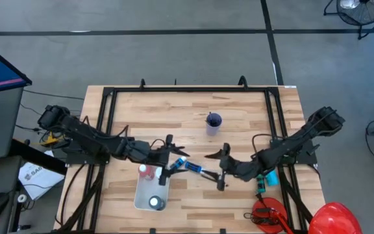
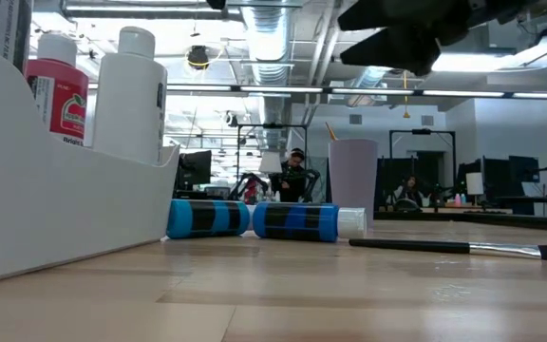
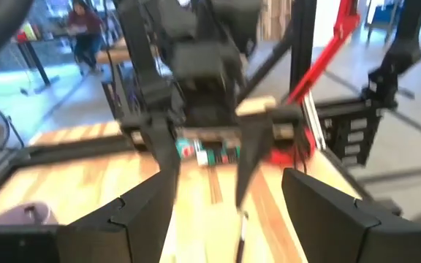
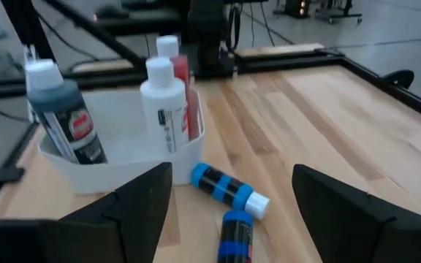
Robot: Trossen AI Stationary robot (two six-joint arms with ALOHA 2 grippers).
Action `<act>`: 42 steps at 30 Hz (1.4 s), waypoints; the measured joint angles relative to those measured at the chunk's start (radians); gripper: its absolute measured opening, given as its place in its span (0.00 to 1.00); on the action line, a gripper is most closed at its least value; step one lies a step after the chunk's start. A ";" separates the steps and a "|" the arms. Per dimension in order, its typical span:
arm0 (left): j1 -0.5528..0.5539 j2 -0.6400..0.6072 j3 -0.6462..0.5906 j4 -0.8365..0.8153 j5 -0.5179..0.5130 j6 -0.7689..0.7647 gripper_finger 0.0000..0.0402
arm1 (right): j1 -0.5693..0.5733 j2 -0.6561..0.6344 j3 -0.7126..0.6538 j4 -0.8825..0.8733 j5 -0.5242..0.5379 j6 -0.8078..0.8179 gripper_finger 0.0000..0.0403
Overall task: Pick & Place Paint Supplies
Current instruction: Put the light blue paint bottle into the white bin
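Two blue bottles lie on the table just beside the white tray, where a white bottle, a red bottle and a teal bottle stand upright, while a brush lies apart and a purple cup stands farther back. The left gripper hangs over the tray's edge and the right gripper faces it across the bottles, both spread with nothing between the fingers. A red helmet is cut off at the table's corner, and the left wrist view is too blurred to read more than the opposite arm.

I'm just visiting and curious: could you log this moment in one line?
left gripper: open, above tray | right gripper: open, empty | two blue bottles: lying beside tray | brush: on table
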 joint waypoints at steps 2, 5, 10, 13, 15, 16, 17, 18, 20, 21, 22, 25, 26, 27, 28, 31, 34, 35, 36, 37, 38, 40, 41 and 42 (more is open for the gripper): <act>0.002 0.000 0.019 -0.079 0.015 -0.014 0.61 | 0.000 -0.023 -0.025 0.024 -0.002 0.001 0.69; 0.008 0.000 0.035 -0.158 0.044 -0.046 0.61 | 0.000 -0.034 -0.026 0.016 -0.003 -0.016 0.69; 0.008 0.000 0.037 -0.171 0.080 -0.050 0.61 | 0.000 -0.029 -0.027 0.017 -0.002 -0.106 0.69; 0.008 0.020 0.045 -0.179 0.084 -0.051 0.61 | 0.000 -0.029 -0.026 0.011 -0.002 -0.117 0.69; 0.008 0.045 0.063 -0.183 0.092 -0.050 0.61 | 0.000 -0.029 -0.027 0.011 -0.002 -0.131 0.69; 0.008 0.063 0.079 -0.182 0.103 -0.049 0.61 | 0.000 -0.029 -0.027 0.012 -0.001 -0.135 0.69; 0.009 0.085 0.097 -0.185 0.111 -0.049 0.61 | 0.000 -0.029 -0.027 0.014 -0.001 -0.138 0.69; 0.011 0.113 0.121 -0.204 0.116 -0.049 0.61 | 0.000 -0.029 -0.027 0.016 0.000 -0.138 0.69; 0.017 0.177 0.186 -0.283 0.128 -0.050 0.61 | 0.000 -0.029 -0.027 0.017 0.000 -0.138 0.69; 0.021 0.204 0.221 -0.336 0.128 -0.050 0.61 | 0.000 -0.029 -0.027 0.017 0.000 -0.138 0.69; 0.023 0.225 0.253 -0.387 0.122 -0.050 0.61 | 0.000 -0.029 -0.027 0.017 0.000 -0.138 0.69; 0.022 0.273 0.326 -0.466 0.109 -0.055 0.61 | 0.002 -0.029 -0.027 0.008 0.001 -0.138 0.69; 0.021 0.284 0.335 -0.478 0.108 -0.055 0.61 | 0.002 -0.029 -0.027 0.001 0.001 -0.138 0.69; 0.021 0.294 0.340 -0.476 0.107 -0.054 0.61 | 0.002 -0.029 -0.026 -0.009 0.002 -0.130 0.69; 0.021 0.296 0.340 -0.482 0.106 -0.054 0.61 | 0.002 -0.028 -0.026 -0.023 0.008 -0.105 0.69; 0.023 0.290 0.341 -0.475 0.046 -0.044 0.61 | -0.009 -0.028 -0.026 -0.107 0.012 0.033 0.69; 0.018 0.275 0.341 -0.484 -0.034 -0.023 0.61 | -0.028 -0.028 -0.027 -0.206 -0.014 0.166 0.69; 0.018 0.275 0.342 -0.481 -0.049 -0.025 0.61 | -0.034 -0.028 -0.027 -0.234 -0.032 0.185 0.69; 0.018 0.275 0.342 -0.485 -0.053 -0.026 0.61 | -0.039 -0.028 -0.028 -0.250 -0.044 0.194 0.69; 0.018 0.275 0.341 -0.487 -0.054 -0.027 0.61 | -0.042 -0.028 -0.028 -0.258 -0.046 0.199 0.69; 0.018 0.275 0.341 -0.487 -0.054 -0.027 0.61 | -0.042 -0.028 -0.027 -0.260 -0.046 0.199 0.69; 0.022 0.275 0.341 -0.481 -0.055 -0.026 0.61 | -0.042 -0.028 -0.027 -0.260 -0.047 0.200 0.69; 0.026 0.275 0.341 -0.482 -0.057 -0.026 0.61 | -0.042 -0.028 -0.027 -0.260 -0.048 0.200 0.69; 0.029 0.275 0.341 -0.483 -0.064 -0.026 0.61 | -0.041 -0.028 -0.027 -0.260 -0.048 0.200 0.69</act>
